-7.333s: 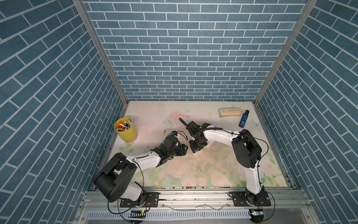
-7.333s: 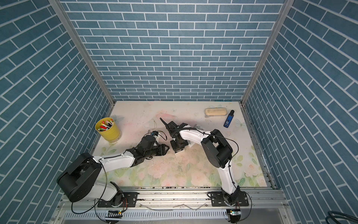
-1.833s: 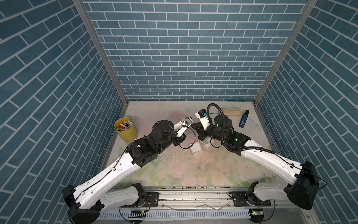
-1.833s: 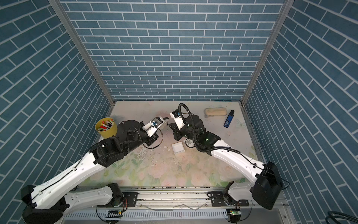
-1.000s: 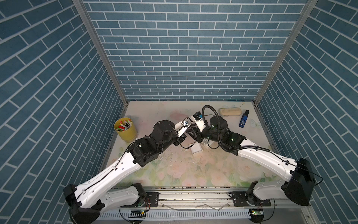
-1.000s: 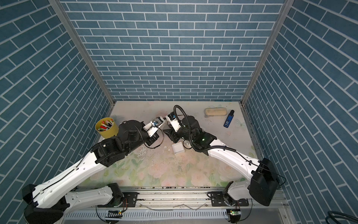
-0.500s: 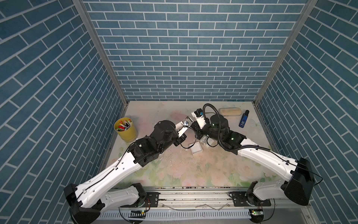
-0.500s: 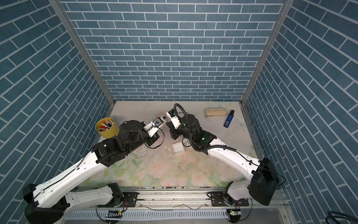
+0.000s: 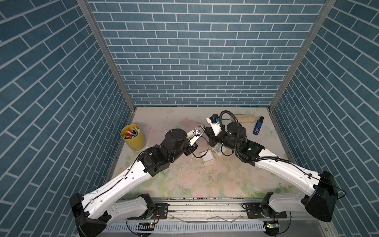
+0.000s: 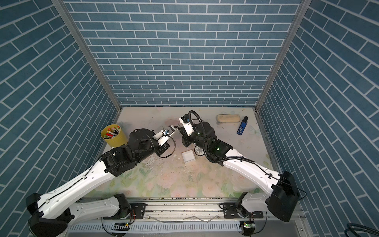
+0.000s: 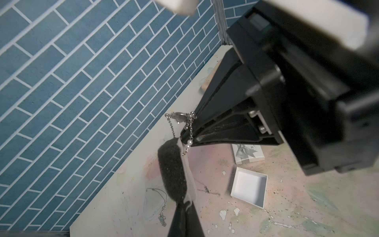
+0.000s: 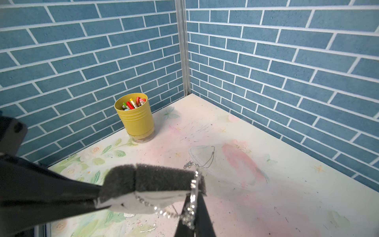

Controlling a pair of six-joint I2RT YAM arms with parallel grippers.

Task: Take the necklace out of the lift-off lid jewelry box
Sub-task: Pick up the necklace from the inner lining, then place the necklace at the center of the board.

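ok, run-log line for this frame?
left end effector: shut on foam insert | right end effector: shut on necklace | box: open, empty | lid: off

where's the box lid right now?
The lid lies bow-up on the table, just beside the open white box base on its far side, per the left wrist view.

Left arm (image 9: 123, 180), right arm (image 9: 287, 170): white link shells, black joint housings, thin black cable along each shell. Right arm: ribbed black hose loop (image 9: 226, 111), green indicator light (image 9: 249, 148). Right pincer (image 11: 185, 131): black wedge-shaped fingers.
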